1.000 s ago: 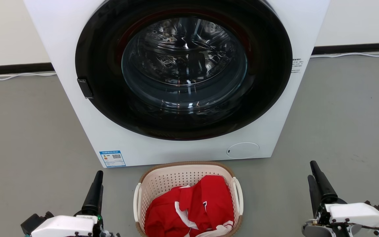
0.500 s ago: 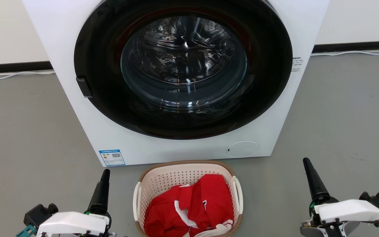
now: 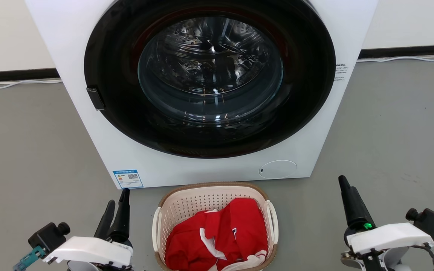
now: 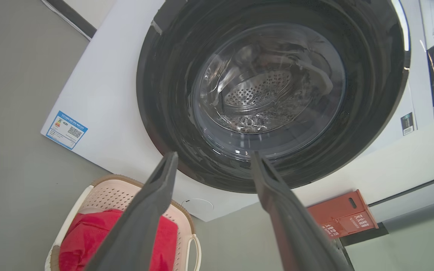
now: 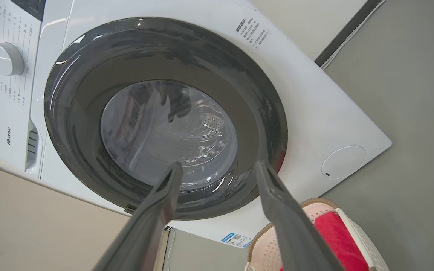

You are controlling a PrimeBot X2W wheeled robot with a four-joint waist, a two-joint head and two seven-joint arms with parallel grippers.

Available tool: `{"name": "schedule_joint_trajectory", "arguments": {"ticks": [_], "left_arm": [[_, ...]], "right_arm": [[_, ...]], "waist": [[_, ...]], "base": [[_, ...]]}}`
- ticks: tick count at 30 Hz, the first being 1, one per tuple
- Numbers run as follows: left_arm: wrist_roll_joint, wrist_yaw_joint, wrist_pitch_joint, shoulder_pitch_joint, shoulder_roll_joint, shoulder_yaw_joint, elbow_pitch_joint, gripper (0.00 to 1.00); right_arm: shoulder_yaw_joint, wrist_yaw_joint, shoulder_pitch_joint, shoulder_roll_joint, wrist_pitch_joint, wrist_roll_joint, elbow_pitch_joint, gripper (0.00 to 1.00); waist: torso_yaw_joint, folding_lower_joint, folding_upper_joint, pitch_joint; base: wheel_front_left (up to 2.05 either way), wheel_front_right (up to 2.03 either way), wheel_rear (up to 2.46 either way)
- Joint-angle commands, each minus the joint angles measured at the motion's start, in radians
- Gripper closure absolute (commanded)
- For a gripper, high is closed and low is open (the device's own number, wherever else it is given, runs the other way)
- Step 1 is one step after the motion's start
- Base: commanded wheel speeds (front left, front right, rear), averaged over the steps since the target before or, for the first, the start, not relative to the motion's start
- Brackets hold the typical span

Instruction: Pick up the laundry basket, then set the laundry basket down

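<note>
Two grippers flank one basket (image 3: 209, 187) that stands on the grey floor. It sits to the right of the left gripper (image 3: 118, 199) and to the left of the right gripper (image 3: 343, 186), apart from both.

Each gripper has two dark fingers. In the left wrist view the left gripper (image 4: 214, 156) has its fingers spread wide with nothing between them. The basket (image 4: 104, 192) shows below and behind its left finger. In the right wrist view the right gripper (image 5: 218, 165) is just as wide and also empty, with the basket (image 5: 266, 252) low beside its right finger.

The basket has two white loop handles, one (image 3: 156, 226) facing the left gripper and one (image 3: 273, 222) facing the right. Inside lies a red garment (image 3: 220, 233) with white trim; whether it is one piece or more I cannot tell.

One white washer (image 3: 202, 173) stands beyond both pairs of fingertips, just behind the basket, its one round dark door (image 3: 209, 79) closed. It carries one blue label (image 3: 128, 179) nearer the left gripper and one round flap (image 3: 277, 169) nearer the right.
</note>
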Motion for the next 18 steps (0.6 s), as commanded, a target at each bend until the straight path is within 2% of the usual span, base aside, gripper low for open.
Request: {"name": "schedule_joint_trajectory", "arguments": {"ticks": [1, 18], "left_arm": [[0.041, -0.001, -0.017, -0.049, 0.008, 0.009, -0.031, 0.0], [0.213, 0.005, -0.064, -0.055, 0.01, -0.016, -0.043, 0.0]], "right_arm": [[0.019, 0.004, -0.047, -0.01, -0.017, -0.04, -0.034, 0.0], [0.02, 0.005, -0.049, -0.006, -0.064, -0.232, -0.047, 0.0]], "waist": [[0.0, 0.0, 0.0, 0.0], [0.001, 0.0, 0.0, 0.003]], "base": [[0.0, 0.0, 0.0], [0.0, 0.0, 0.0]]}}
